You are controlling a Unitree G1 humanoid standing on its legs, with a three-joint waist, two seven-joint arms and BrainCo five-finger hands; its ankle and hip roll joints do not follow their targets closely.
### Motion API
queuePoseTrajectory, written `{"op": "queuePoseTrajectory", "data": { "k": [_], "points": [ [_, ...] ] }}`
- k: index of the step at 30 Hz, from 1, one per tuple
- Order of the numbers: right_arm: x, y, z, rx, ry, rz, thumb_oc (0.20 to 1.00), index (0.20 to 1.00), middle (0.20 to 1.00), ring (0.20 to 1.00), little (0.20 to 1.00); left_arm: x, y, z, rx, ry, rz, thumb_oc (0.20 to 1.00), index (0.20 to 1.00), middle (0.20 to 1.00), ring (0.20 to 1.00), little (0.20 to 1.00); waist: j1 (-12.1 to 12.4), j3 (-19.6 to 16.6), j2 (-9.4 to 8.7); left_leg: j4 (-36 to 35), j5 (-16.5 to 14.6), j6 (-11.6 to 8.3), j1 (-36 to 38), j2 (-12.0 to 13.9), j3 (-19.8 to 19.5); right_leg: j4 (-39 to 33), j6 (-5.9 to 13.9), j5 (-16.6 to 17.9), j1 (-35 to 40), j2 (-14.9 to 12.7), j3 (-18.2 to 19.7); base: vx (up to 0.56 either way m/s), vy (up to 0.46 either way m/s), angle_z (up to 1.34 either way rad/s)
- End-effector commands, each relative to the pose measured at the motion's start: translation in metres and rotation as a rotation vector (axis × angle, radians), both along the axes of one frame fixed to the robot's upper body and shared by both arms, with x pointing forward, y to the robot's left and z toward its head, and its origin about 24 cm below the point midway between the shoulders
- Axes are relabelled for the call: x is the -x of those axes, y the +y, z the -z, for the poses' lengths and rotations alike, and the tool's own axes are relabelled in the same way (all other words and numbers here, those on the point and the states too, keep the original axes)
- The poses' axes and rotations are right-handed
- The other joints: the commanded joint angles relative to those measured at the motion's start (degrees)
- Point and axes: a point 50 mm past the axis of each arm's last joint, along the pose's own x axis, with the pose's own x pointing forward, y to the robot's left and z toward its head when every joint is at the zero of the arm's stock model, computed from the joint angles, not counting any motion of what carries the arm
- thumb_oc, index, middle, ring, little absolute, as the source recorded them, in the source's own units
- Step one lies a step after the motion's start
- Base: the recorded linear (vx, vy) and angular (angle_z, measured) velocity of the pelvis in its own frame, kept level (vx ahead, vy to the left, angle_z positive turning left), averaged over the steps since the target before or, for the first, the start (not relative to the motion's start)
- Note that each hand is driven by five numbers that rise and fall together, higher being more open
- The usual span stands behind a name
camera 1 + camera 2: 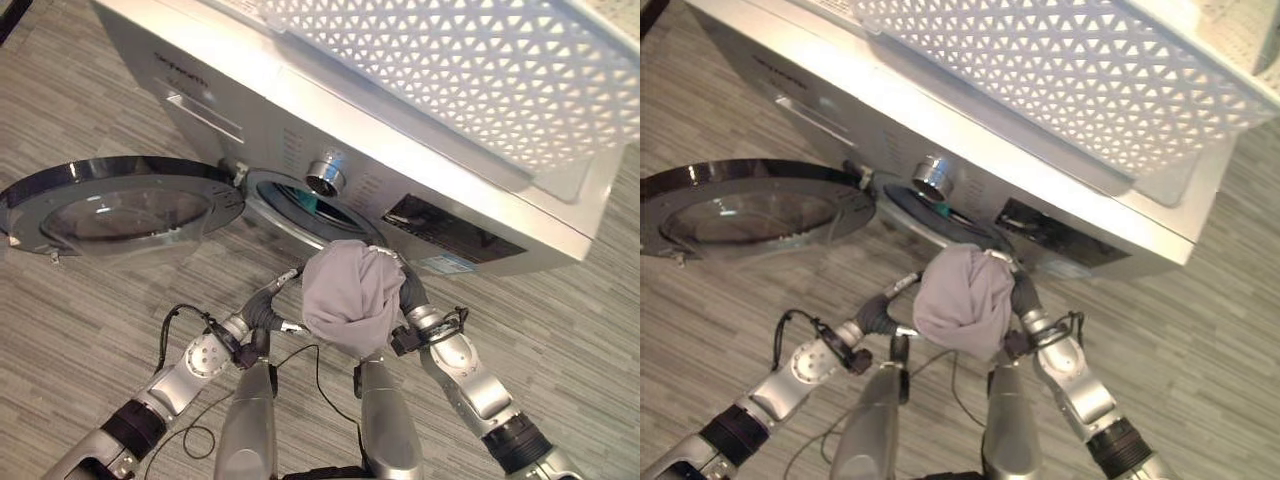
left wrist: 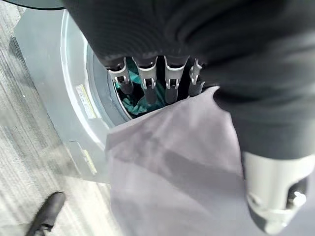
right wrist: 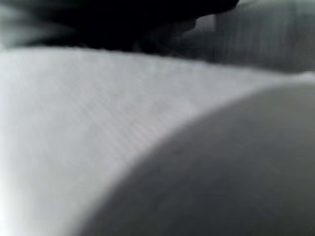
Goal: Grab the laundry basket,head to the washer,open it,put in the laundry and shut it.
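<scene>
A bundled grey cloth [image 1: 350, 292] hangs between both arms just before the washer's [image 1: 300, 120] open drum, door [image 1: 110, 205] swung wide. The left robot hand [image 2: 147, 81] reaches with straight fingers at the drum mouth, beside the cloth. The right robot hand [image 1: 408, 290] holds the cloth at its right side. The basket [image 1: 450, 70] sits on top. A trailing edge could snag the rim or spill to the floor.

We can read the name Skyworth on the washer's front. The washer [image 1: 420, 190] carries small printed labels, but we cannot make them out.
</scene>
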Motion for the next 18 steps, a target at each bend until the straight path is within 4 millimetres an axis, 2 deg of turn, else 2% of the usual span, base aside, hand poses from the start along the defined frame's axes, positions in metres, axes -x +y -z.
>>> {"op": "queuePoseTrajectory", "data": {
  "k": [1, 12, 18],
  "points": [
    [0.007, 0.003, -0.037, -0.138, -0.173, -0.029, 0.2, 0.2, 0.2, 0.2, 0.2, 0.008, -0.013, -0.015, 0.063, -0.114, 0.03, 1.0, 1.0, 1.0, 1.0, 1.0, 0.62, -2.6, -0.14, 1.1, -7.15, 0.21, 4.18, 3.25, 2.57, -2.5, 4.18, 2.4, -2.92, -5.65, 1.21, -0.03, -0.039, 0.12],
    [0.0, 0.023, -0.046, -0.211, -0.187, -0.03, 0.2, 0.2, 0.2, 0.2, 0.2, -0.01, -0.053, -0.004, 0.014, -0.154, -0.001, 1.0, 1.0, 1.0, 1.0, 1.0, 0.53, -1.73, -1.11, -0.22, -6.33, 0.17, 3.59, 3.67, 2.24, -3.04, 3.88, 2.44, -3.68, -5.2, 0.33, -0.02, -0.038, 0.07],
    [-0.001, 0.032, -0.044, -0.219, -0.163, -0.068, 0.2, 0.2, 0.2, 0.2, 0.2, -0.021, -0.073, -0.017, 0.096, -0.175, 0.008, 1.0, 1.0, 1.0, 1.0, 1.0, 0.25, -1.18, -1.5, -1.67, -5.3, -0.1, 3.92, 4.32, 2.05, -2.76, 3.68, 2.41, -4.18, -4.87, 0.11, -0.01, -0.028, 0.0]
  ]
}}
